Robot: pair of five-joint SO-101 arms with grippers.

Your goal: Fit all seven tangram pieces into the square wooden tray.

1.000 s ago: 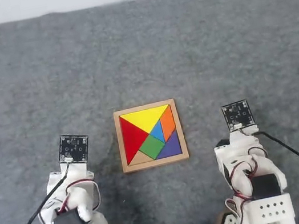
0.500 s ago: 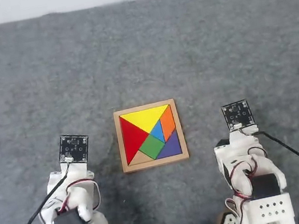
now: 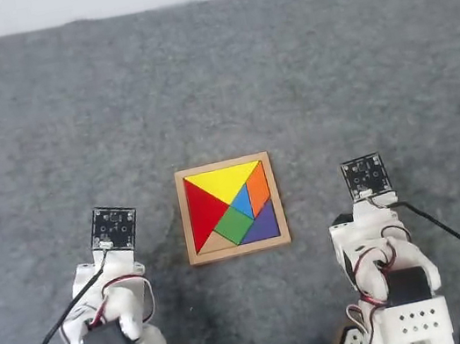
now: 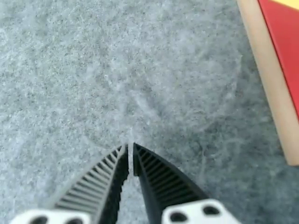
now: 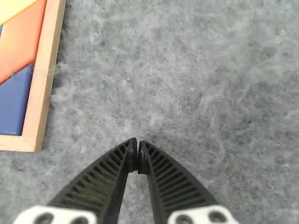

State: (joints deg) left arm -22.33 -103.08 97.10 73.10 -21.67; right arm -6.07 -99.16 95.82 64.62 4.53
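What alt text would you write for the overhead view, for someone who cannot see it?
A square wooden tray holding coloured tangram pieces lies on a grey table surface. The left arm and right arm flank it, apart from it.

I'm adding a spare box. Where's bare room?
Bare: the grey mat beyond the wooden tray to its far edge, and outward of the left gripper and right gripper. Tighter: the strips between the tray and each gripper.

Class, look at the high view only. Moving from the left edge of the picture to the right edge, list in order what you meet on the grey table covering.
left arm → square wooden tray, with the coloured pieces lying inside it → right arm
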